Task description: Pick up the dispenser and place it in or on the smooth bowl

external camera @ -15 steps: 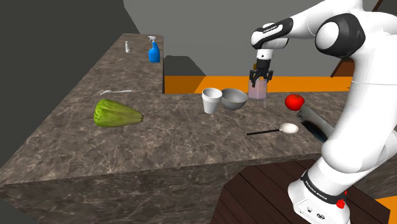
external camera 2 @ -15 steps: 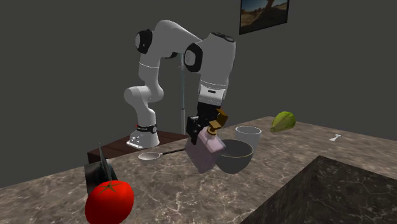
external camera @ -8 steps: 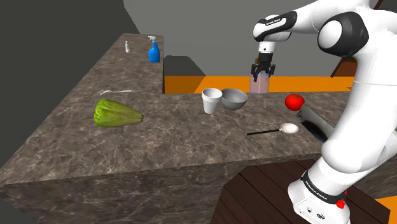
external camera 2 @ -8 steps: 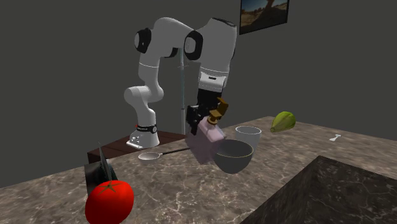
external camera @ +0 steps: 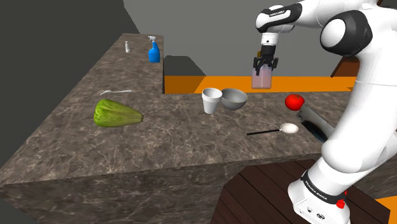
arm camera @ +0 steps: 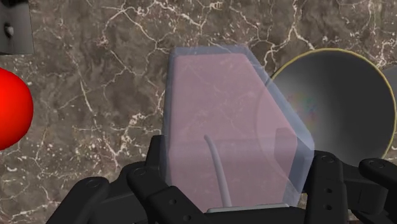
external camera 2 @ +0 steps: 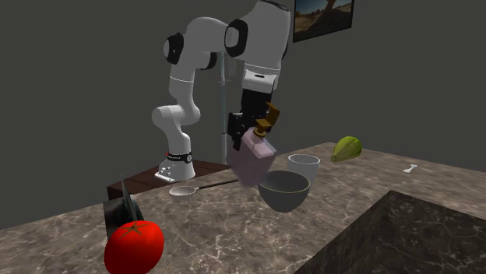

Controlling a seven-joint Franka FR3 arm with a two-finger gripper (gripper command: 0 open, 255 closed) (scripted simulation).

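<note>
A pale pink see-through dispenser [external camera: 261,78] with a brown pump top hangs in the air, tilted, above the marble counter [external camera: 172,137]. My black gripper [external camera: 265,63] is shut on its upper part. In the second exterior view the dispenser [external camera 2: 251,158] hangs under the gripper [external camera 2: 251,129], just above and beside the smooth grey bowl [external camera 2: 283,191]. In the wrist view the fingers clasp the dispenser [arm camera: 219,121] on both sides, gripper [arm camera: 233,181], with the bowl [arm camera: 337,102] right next to it. The bowl [external camera: 233,98] stands on the counter toward the shoulder view's left of the dispenser.
A white cup [external camera: 212,100] stands against the bowl. A red tomato [external camera: 294,101], a white spoon [external camera: 280,130] and a dark slanted holder [external camera: 314,122] lie near the arm. A green vegetable [external camera: 116,114], a fork [external camera: 115,93] and a blue spray bottle [external camera: 153,50] lie farther off.
The gripper has risen with the dispenser in it, lifting it well above the counter and above the bowl's rim. Nothing else has moved.
</note>
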